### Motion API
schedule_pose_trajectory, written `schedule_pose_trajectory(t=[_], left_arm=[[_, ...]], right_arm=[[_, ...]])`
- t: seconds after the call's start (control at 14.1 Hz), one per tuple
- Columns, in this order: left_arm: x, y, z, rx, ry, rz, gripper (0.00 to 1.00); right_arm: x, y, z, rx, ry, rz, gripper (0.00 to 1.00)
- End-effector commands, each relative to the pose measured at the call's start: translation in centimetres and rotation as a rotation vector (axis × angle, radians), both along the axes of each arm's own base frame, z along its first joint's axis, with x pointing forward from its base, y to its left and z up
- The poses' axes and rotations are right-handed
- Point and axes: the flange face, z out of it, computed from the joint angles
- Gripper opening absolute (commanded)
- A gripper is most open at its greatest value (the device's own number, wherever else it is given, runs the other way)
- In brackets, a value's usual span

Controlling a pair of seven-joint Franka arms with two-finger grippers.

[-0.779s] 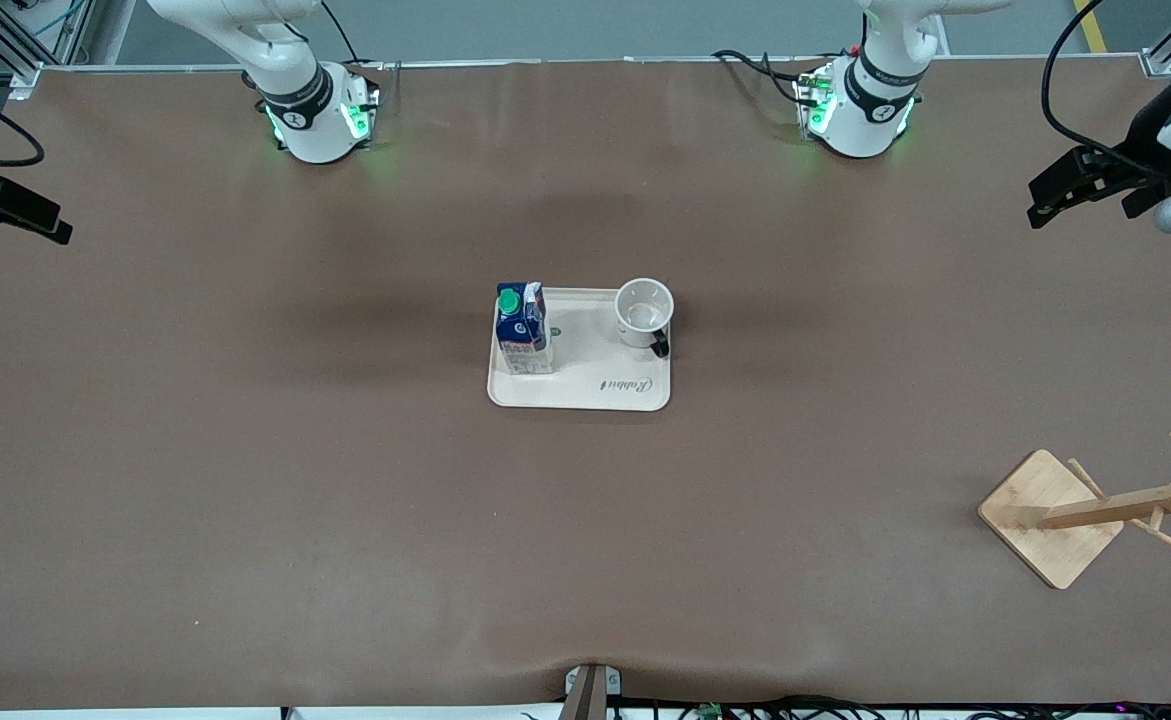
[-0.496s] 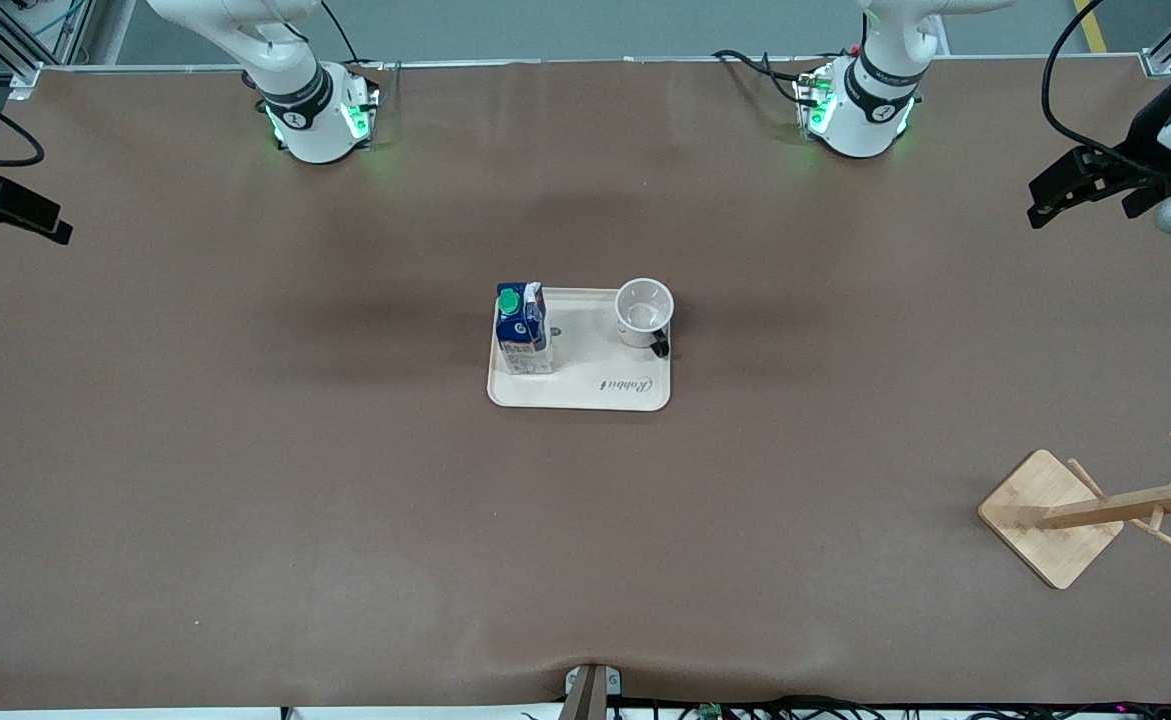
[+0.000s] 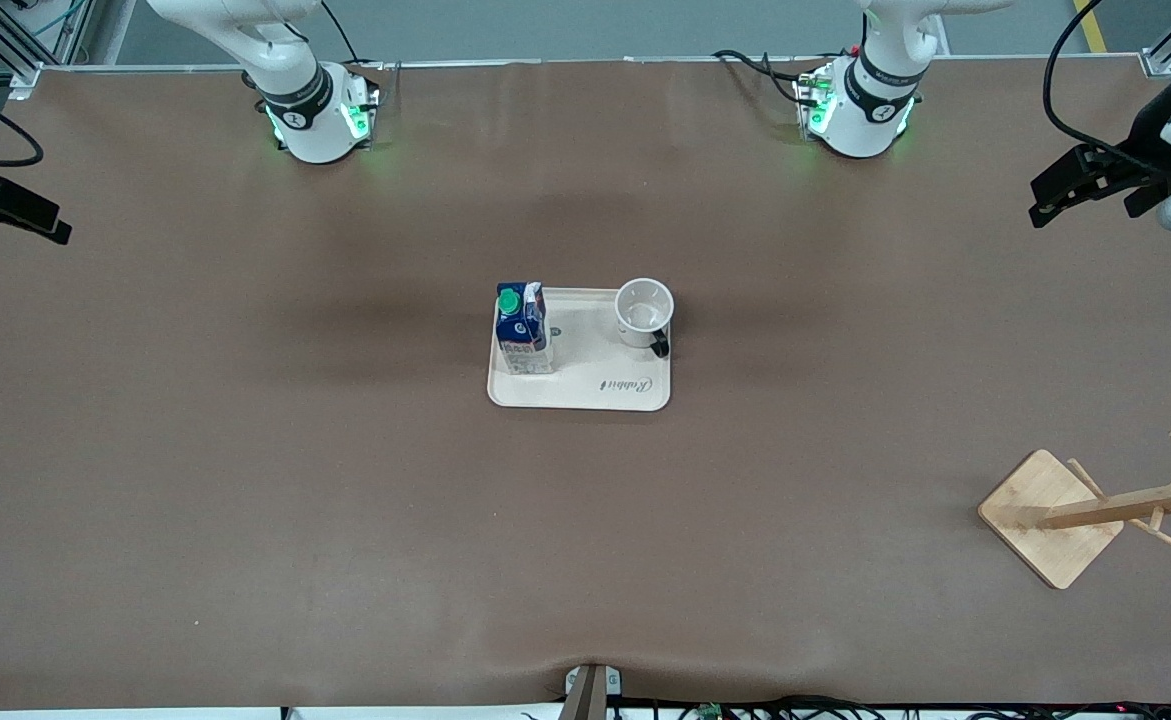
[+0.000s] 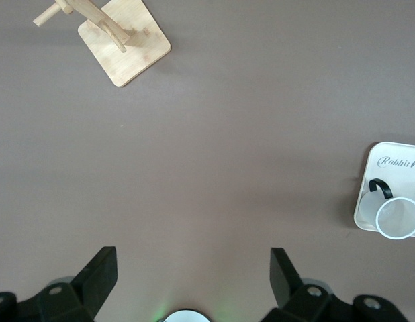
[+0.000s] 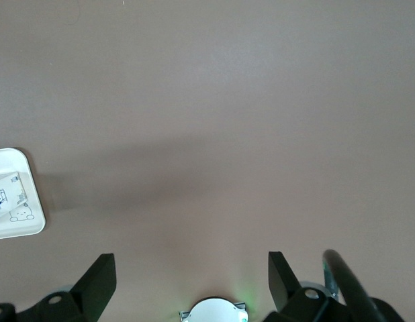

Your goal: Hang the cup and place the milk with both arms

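Front view: cup [image 3: 643, 312] and milk [image 3: 522, 328] stand on tray [image 3: 579, 392]; my left claw [image 4: 193, 275] and right claw [image 5: 191, 275] gape wide, empty

Even overhead light, soft shadows on the table [image 3: 245, 480] (sharp, no glare)

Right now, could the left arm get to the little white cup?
Probably yes. The cup stands upright on the tray, nothing above it, and the left gripper hangs with fingers open.
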Motion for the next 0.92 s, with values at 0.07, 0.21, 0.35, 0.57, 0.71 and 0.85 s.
schedule_pose_trajectory(t=[0.07, 0.21, 0.35, 0.57, 0.71, 0.85], left_arm=[[-0.4, -0.1, -0.3, 0.023, 0.046, 0.001, 1.00], [-0.5, -0.4, -1.5, 0.010, 0.070, -0.002, 1.00], [-0.7, -1.3, -2.7, 0.015, 0.094, -0.018, 1.00], [-0.9, -3.1, -4.8, 0.023, 0.111, -0.052, 1.00], [-0.5, -3.7, -6.4, 0.023, 0.108, -0.061, 1.00], [-0.9, -6.7, -8.5, 0.025, 0.110, -0.048, 1.00]], right_arm=[[-0.1, -0.7, 0.5, 0.030, -0.012, -0.027, 1.00], [-0.1, -0.7, 0.6, 0.030, -0.016, -0.026, 1.00], [-0.1, -0.7, 0.7, 0.032, -0.016, -0.026, 1.00], [0.0, -0.7, 0.6, 0.035, -0.015, -0.028, 1.00], [0.0, -0.8, 0.6, 0.033, -0.017, -0.029, 1.00], [0.7, -0.8, 0.0, 0.030, -0.012, -0.028, 1.00]])
